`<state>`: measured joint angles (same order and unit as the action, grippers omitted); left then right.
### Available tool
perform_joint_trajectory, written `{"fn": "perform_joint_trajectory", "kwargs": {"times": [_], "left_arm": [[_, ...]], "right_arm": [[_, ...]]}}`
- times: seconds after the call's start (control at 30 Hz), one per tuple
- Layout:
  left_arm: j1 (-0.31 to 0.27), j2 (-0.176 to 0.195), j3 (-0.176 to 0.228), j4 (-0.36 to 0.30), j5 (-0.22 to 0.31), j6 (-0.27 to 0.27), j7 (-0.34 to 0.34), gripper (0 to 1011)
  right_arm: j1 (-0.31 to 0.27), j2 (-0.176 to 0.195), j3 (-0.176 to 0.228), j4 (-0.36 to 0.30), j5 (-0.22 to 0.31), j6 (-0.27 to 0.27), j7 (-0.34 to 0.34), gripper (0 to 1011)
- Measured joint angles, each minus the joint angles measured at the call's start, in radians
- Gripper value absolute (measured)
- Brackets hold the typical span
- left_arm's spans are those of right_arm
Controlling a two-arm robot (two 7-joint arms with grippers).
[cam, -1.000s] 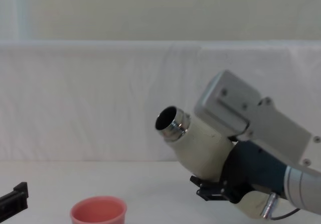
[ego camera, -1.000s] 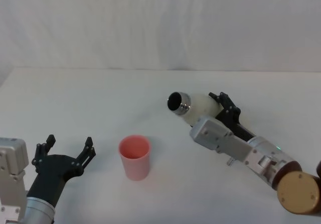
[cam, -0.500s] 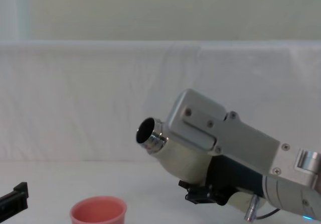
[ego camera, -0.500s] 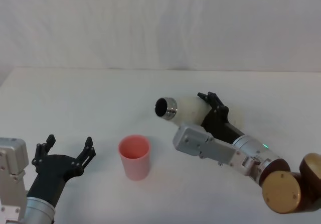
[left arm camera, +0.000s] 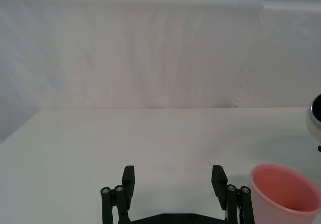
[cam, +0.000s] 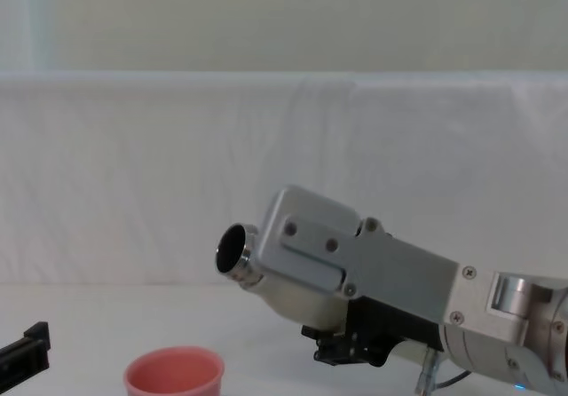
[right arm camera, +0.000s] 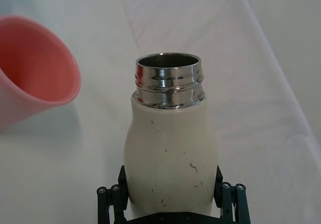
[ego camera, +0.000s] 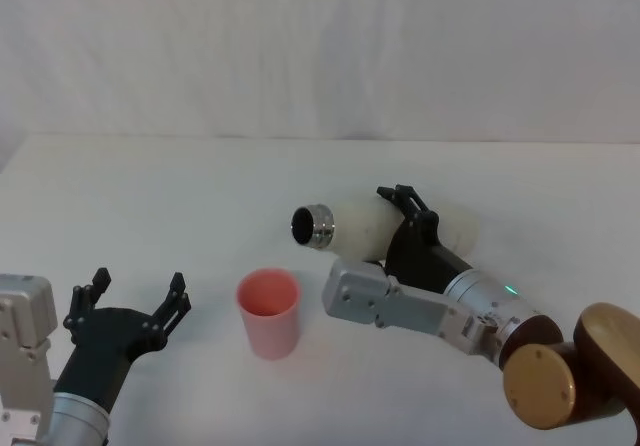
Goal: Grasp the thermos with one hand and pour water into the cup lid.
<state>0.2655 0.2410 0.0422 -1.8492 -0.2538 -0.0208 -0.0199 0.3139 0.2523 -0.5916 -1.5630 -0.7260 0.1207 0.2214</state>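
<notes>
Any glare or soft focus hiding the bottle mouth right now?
Right wrist view: the tall cream-white steel-necked thermos is sharp, with bright highlights on the neck and a dark mouth. Head view: soft overall, with a faint shadow beside the salmon-pink cup lid. Chest view: the right pincer's grey housing hides most of the bottle.

silver screwed wrist housings, black-fingered right gripper point(ego camera: 405, 211) and left gripper point(ego camera: 135, 296), bronze joint caps.

We see the thermos point(right arm camera: 170, 153) with a matt cream body, lightly speckled, and a glossy mirror-bright steel neck. The cup lid point(ego camera: 268, 312) looks like smooth salmon plastic — softly matt. The right gripper point(ego camera: 405, 216) is matt black, its wrist housing brushed grey metal; the table point(ego camera: 150, 196) is plain matt white.
</notes>
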Motion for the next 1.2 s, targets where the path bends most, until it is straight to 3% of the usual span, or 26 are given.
{"fn": "perform_joint_trajectory", "kwargs": {"times": [0.4,1.2], "left_arm": [[0.000,0.000,0.000,0.000,0.000,0.000,0.000,1001],[0.000,0.000,0.000,0.000,0.000,0.000,0.000,1001]], "right_arm": [[0.016,0.001,-0.033,0.005,-0.084,0.019,-0.006,957],[0.035,0.004,-0.067,0.023,-0.181,0.036,-0.010,957]]}}
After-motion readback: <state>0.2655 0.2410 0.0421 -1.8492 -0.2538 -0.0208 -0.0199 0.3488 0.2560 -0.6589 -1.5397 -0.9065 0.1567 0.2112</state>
